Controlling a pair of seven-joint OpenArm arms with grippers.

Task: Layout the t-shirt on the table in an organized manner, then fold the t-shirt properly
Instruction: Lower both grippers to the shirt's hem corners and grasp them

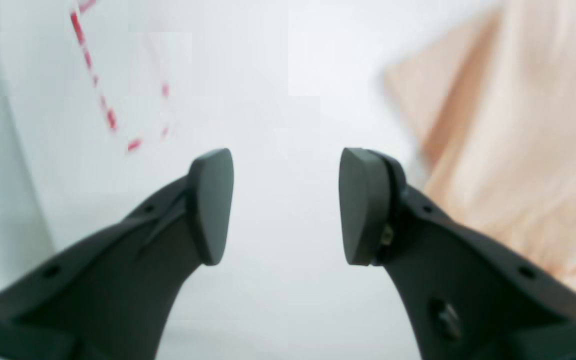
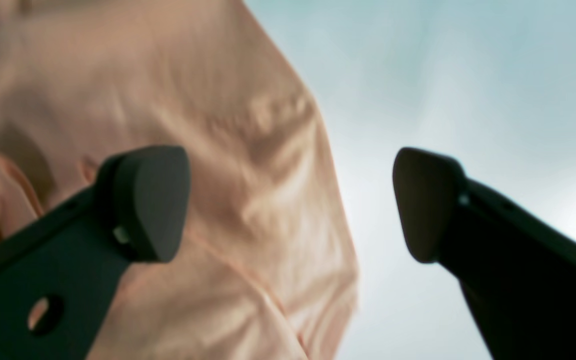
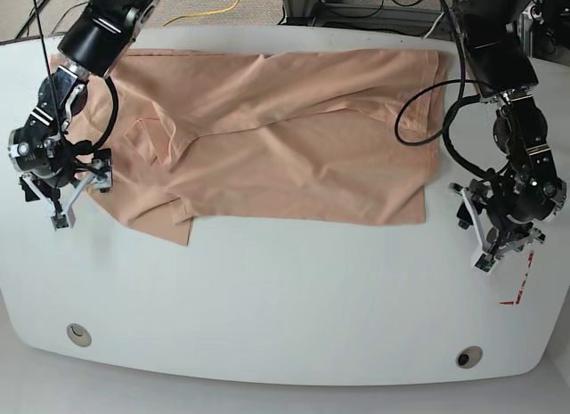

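Observation:
The peach t-shirt [image 3: 276, 138] lies spread and wrinkled across the far half of the white table [image 3: 285, 289], with one sleeve folded near its left end. My right gripper [image 3: 67, 200] hangs open over the shirt's left edge. In the right wrist view the right gripper [image 2: 288, 200] has one finger over the t-shirt [image 2: 218, 100] and the other over bare table. My left gripper [image 3: 499, 247] stands open just off the shirt's right lower corner. In the left wrist view the left gripper [image 1: 288, 205] holds nothing, and the t-shirt [image 1: 518, 125] lies to its right.
Red tape marks [image 3: 521, 285] [image 1: 108, 115] sit on the table beside the left gripper. Two round grommet holes [image 3: 78, 334] [image 3: 468, 356] lie near the front edge. Cables [image 3: 223, 4] run on the floor behind the table.

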